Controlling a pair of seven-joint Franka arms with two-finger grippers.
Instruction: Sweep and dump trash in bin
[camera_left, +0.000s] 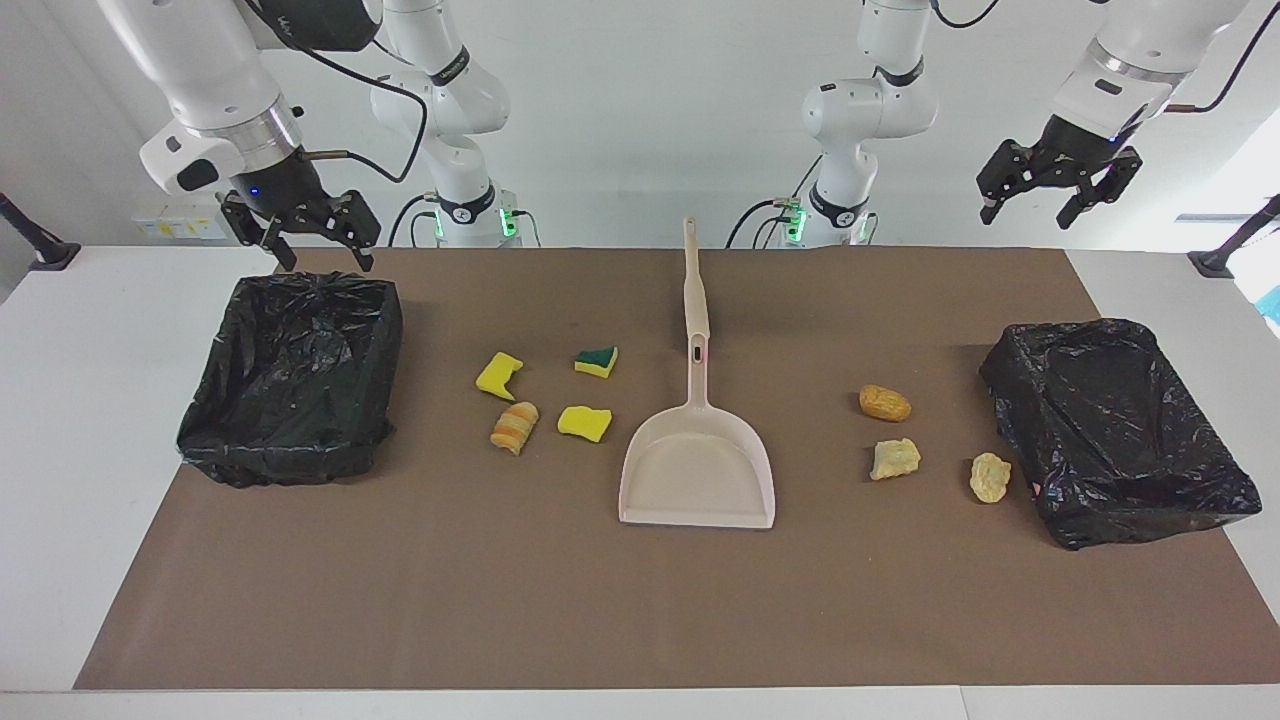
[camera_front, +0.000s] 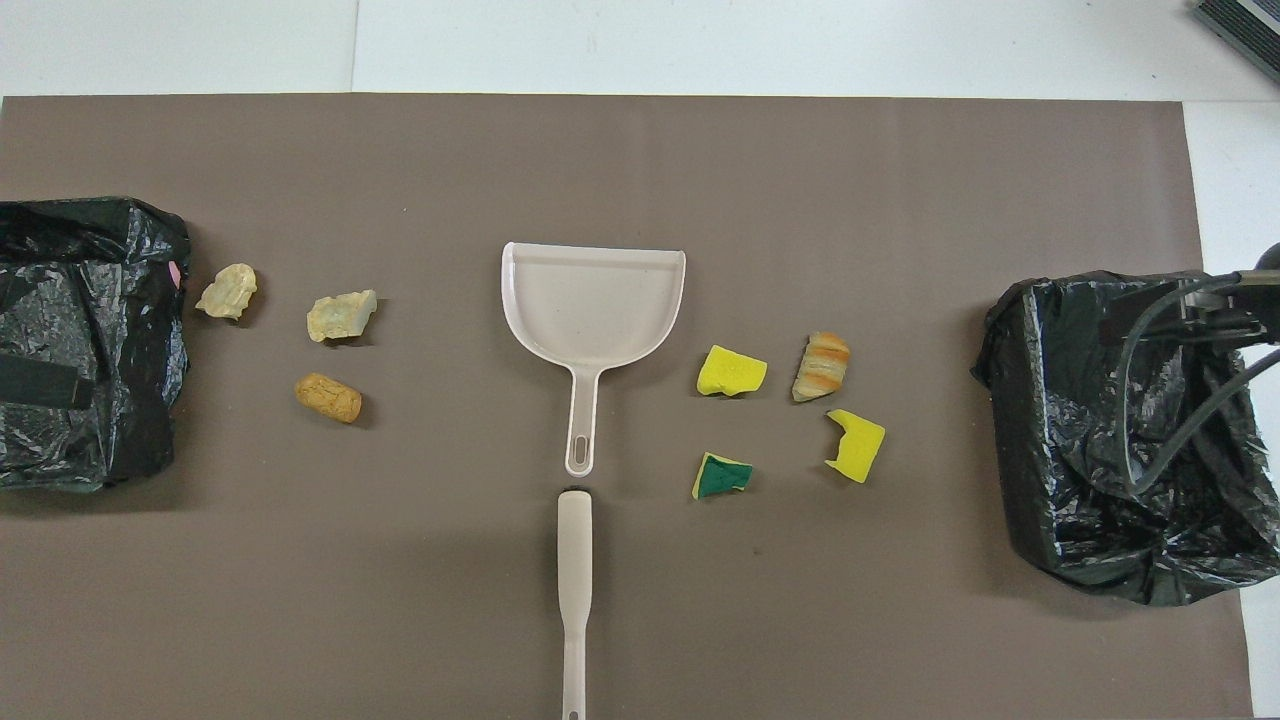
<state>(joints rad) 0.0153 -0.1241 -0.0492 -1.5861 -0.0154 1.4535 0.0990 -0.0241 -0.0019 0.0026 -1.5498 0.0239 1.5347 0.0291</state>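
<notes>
Dustpan (camera_left: 697, 470) sits mid-worktop, untouched. We've swept nothing: trash (camera_left: 545, 395) at its 9 and 3 o'clock. Left pincer (camera_left: 1058, 190) and right pincer (camera_left: 305, 232) hang wide, holding nothing, over their bins (camera_left: 290, 380).

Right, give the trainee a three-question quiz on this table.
1. How many scraps lie on the mat?
2. True or false: the dustpan already holds a scrap.
3. The right gripper hangs over: A) the bin at its end, B) the brush, C) the striped chunk.

Key: 1) seven, four toward the right arm's end, three toward the left arm's; 2) false; 3) A. The left gripper waits up above its own end.
</notes>
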